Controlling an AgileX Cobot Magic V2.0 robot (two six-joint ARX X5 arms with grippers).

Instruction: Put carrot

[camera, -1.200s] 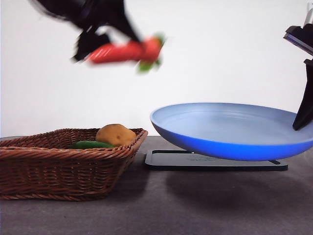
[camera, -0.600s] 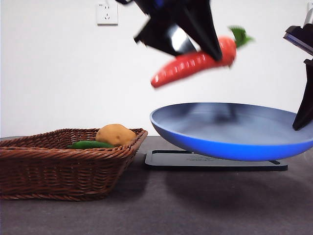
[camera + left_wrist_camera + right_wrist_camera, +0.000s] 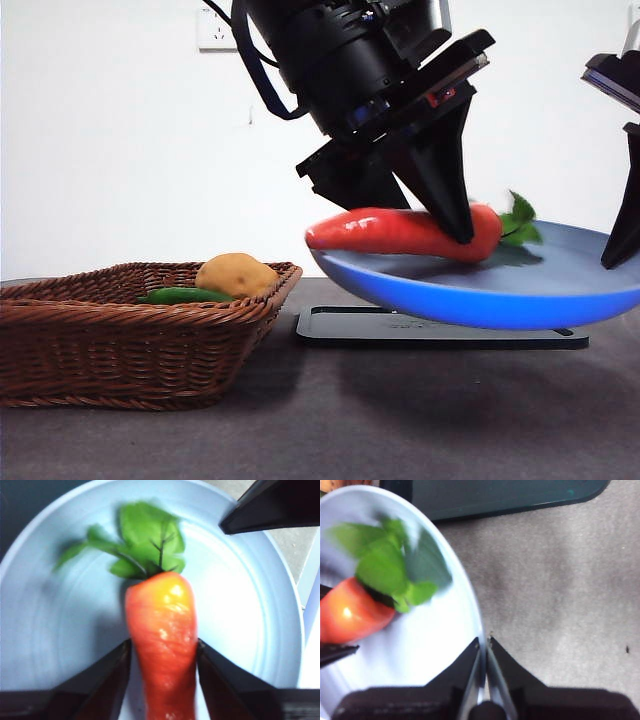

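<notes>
The red-orange carrot with its green leafy top lies low over the blue plate, its tip reaching past the plate's left rim. My left gripper is opening around the carrot, one jaw on each side. My right gripper is shut on the blue plate's rim and holds the plate above the table. The carrot's top also shows in the right wrist view. The other arm's black jaw shows at the plate's far rim.
A brown wicker basket stands at the left with a tan potato and a slim green vegetable in it. A flat black base lies on the grey table under the plate.
My left gripper has brought the carrot down and to the right, from above the plate down onto it. The plate and the right gripper have stayed in place.
</notes>
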